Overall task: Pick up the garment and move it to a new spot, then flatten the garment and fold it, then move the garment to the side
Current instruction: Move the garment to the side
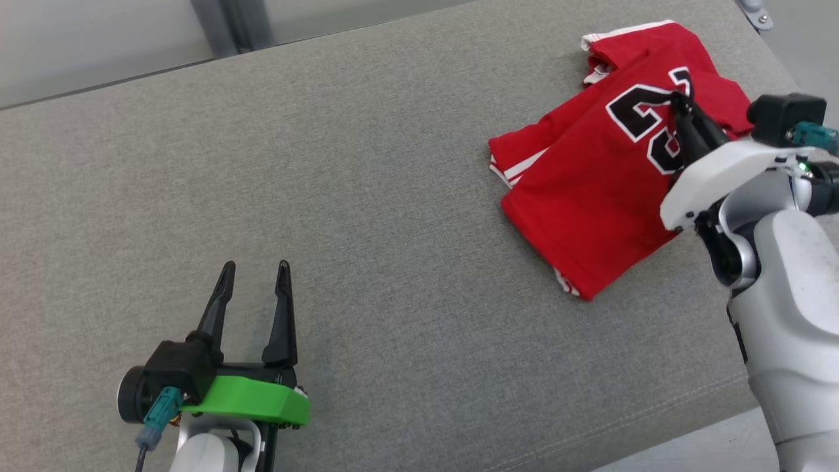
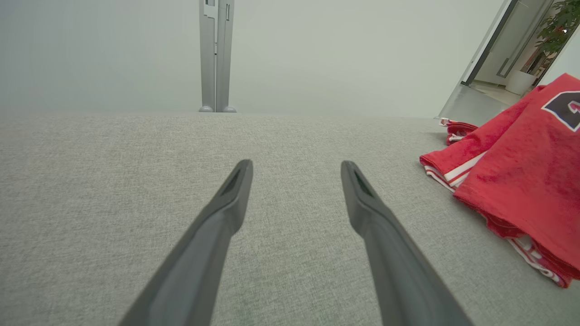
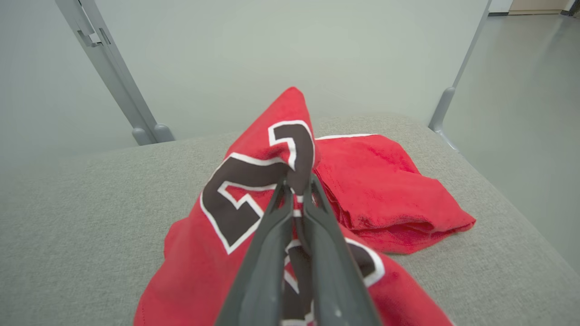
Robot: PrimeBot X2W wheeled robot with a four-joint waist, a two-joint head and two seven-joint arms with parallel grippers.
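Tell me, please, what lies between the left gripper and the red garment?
Only bare grey upholstery lies between the open left gripper and the red garment, which sits off to its right; the head view shows the whole stretch.

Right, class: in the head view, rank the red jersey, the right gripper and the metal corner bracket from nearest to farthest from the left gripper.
1. red jersey, to the right of the left gripper.
2. right gripper, shut on the jersey.
3. metal corner bracket, far top right.
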